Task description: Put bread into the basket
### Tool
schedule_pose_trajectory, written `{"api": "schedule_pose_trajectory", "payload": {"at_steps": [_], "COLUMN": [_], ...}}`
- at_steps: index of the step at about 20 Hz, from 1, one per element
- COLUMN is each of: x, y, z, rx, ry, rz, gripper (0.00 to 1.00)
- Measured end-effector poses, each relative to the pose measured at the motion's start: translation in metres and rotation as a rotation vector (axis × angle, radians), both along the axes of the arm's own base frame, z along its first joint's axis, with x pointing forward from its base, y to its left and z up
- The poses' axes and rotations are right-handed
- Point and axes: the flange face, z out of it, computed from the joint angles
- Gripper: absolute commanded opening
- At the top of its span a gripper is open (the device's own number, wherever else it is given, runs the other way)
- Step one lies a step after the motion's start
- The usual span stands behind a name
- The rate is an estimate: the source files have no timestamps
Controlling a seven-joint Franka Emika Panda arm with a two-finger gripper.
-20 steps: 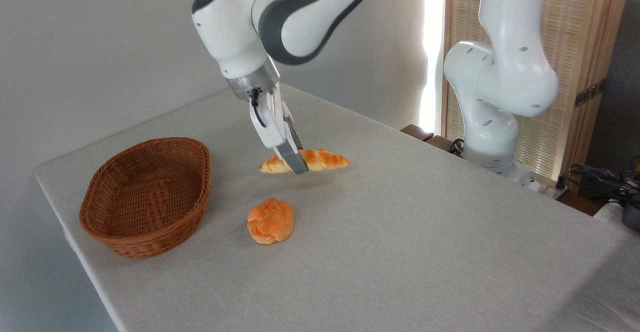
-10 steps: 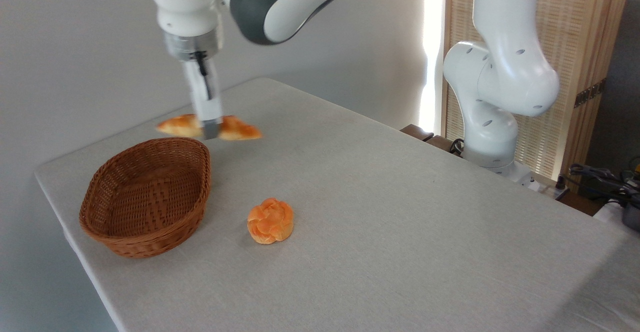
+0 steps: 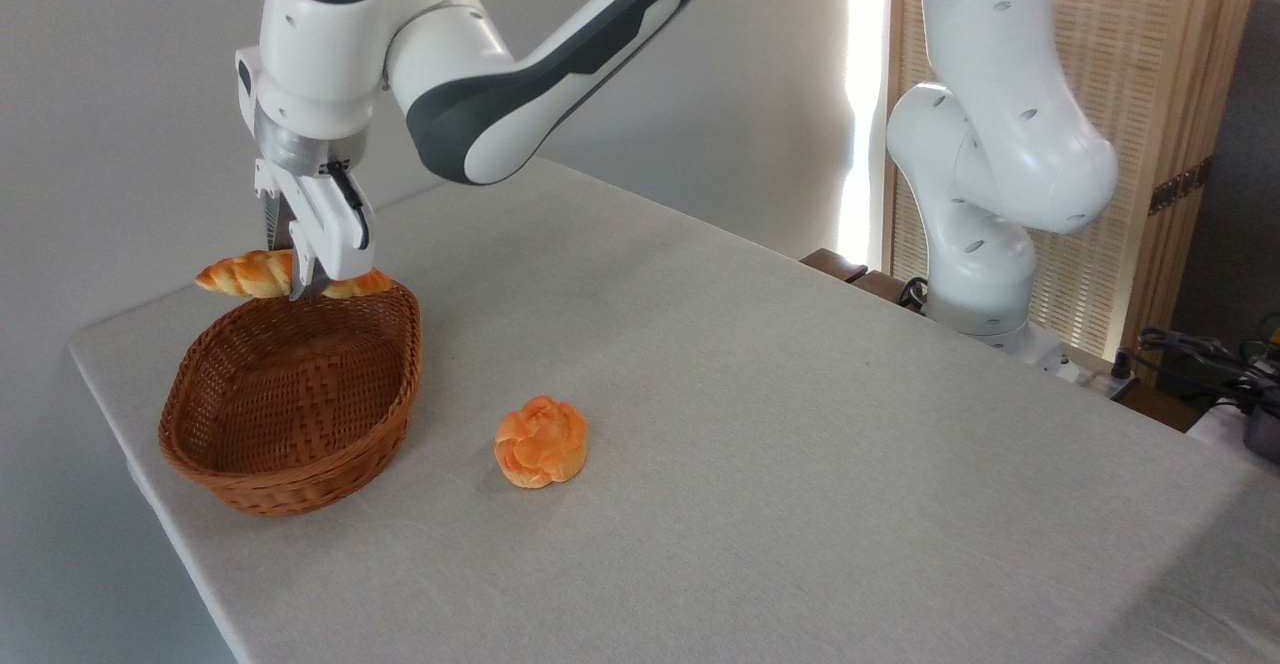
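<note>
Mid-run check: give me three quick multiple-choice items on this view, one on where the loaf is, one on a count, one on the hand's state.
1. Where is the long braided golden-orange loaf?
A. lying on the table
B. held in the air at the far rim of the oval brown wicker basket
C. lying in the basket

2. How many bread items are in view?
A. one
B. two
C. three

3. What state is the hand in?
A. shut on the loaf
B. open and empty
C. shut on the small round knotted orange bun

Answers: 1 B, the loaf hangs clear of the wicker; 2 B, the loaf plus the bun on the table; 3 A, its fingers clamp the loaf's middle.
</note>
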Motion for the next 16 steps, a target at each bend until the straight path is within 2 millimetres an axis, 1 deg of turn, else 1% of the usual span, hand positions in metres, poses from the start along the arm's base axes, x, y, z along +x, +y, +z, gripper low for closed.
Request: {"api": "schedule_pose_trajectory", "payload": {"at_steps": [2,4,8,13,16], "x": [0.001,0.002,0.000,0.000,-0.001], "y": [-0.008,-0.010,-0.014,-0.016,-0.013], "z": [-0.010,-0.015,-0.014,-0.013,-0.004], "rx": [-0.003,-0.001,0.004,0.003,0.021], "ry": [0.001,-0.004,-0.036,-0.041,-0.057], "rz": [-0.003,-0.014,-0.063,-0.071,-0.086], "gripper": [1.00,1.00,1.00,1.00,1.00]}}
